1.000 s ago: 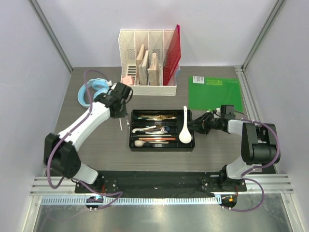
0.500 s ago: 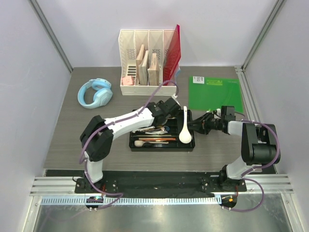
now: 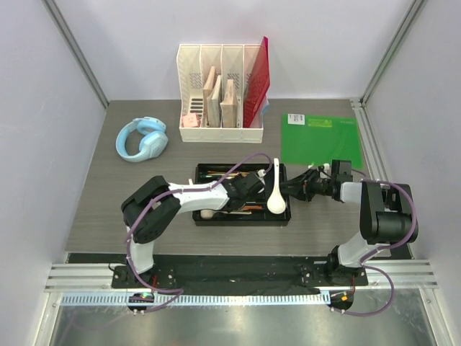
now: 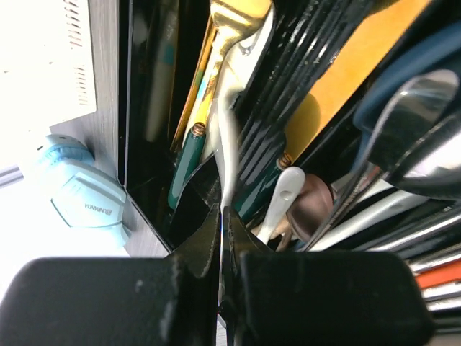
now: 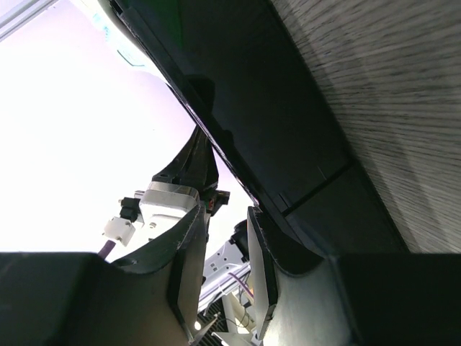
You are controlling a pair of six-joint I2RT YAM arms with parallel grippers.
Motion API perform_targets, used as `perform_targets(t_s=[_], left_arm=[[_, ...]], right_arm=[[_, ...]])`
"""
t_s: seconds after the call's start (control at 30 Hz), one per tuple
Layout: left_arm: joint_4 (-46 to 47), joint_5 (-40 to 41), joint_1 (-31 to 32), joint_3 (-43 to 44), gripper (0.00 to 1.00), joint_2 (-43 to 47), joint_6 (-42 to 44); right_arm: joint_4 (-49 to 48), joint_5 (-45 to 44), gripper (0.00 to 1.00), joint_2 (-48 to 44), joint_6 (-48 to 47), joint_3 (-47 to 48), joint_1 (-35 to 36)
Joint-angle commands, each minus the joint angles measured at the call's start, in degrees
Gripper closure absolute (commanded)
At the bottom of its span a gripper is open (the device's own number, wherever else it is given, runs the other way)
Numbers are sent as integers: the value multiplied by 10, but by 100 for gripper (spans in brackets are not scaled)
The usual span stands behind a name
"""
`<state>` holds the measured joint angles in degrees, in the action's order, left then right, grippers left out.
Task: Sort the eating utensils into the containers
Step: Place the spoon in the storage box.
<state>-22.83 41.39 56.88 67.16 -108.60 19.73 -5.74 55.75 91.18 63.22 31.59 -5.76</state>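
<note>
— Blue headphones (image 3: 141, 139) lie well off to the left of the left hand (image 3: 251, 187), out on the tabletop (image 3: 108, 202); nothing to sort there. What is that hand doing?
— It is clenched on a thin white utensil (image 4: 227, 137). The handle is pinched between its fingertips and the rest runs straight ahead of them, down into the tray (image 3: 241, 222).
— So the piece is over a compartment?
— Yes, low among the cutlery. Just ahead of the fingertips lie a gold piece (image 4: 234, 18) and green-handled pieces (image 4: 186, 162). I cannot tell whether the white one already rests on the tray floor.
— And further right?
— The white soup spoon (image 3: 274, 196) lies in the end compartment, between the two hands. The right hand (image 3: 293, 189) is at the tray's short wall, its fingers either side of a narrow gap. I cannot tell whether it pinches the rim or merely stands against it.
— How far along, then?
— Nearly through, I judge. Nearly every utensil I can see is inside the tray, lying in its long slots, but a white one still lies on the tabletop just left of the tray. What is left is letting go of the white piece in a fitting slot and putting away the one on the tabletop. The green sheet (image 3: 318, 138) beyond the right hand plays no part
</note>
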Motion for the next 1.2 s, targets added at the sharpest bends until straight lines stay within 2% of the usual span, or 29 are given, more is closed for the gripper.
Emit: perform_targets(t_s=[0.0, 0.4, 0.57, 0.6, 0.67, 0.73, 0.87, 0.9, 1.0, 1.13, 1.17], left_arm=[[35, 19, 1, -12, 100, 0, -1], [24, 10, 8, -40, 100, 40, -36], [36, 58, 8, -24, 100, 35, -48], [38, 84, 6, -17, 100, 35, -68], [21, 85, -5, 10, 99, 39, -99], [-15, 59, -23, 27, 88, 50, -152], [-55, 29, -48, 51, 82, 82, -235], [-60, 29, -52, 50, 70, 93, -266], [-83, 27, -80, 40, 55, 132, -328], [-145, -32, -169, 28, 55, 157, -476], [-167, -71, -188, 25, 56, 158, -495]], right_arm=[[61, -107, 63, 32, -26, -25, -3], [60, -121, 63, 18, -14, -42, -3], [61, -123, 63, 14, -10, -40, -2], [61, -124, 63, 14, -8, -39, -3], [61, -126, 63, 12, -7, -35, -3], [61, -126, 63, 11, -7, -33, -3], [60, -126, 63, 11, -8, -34, -3], [61, -127, 63, 11, -8, -35, -3], [61, -127, 63, 15, -10, -36, -3], [42, -125, 63, 22, -13, -42, -3], [41, -125, 63, 23, -13, -44, -3]])
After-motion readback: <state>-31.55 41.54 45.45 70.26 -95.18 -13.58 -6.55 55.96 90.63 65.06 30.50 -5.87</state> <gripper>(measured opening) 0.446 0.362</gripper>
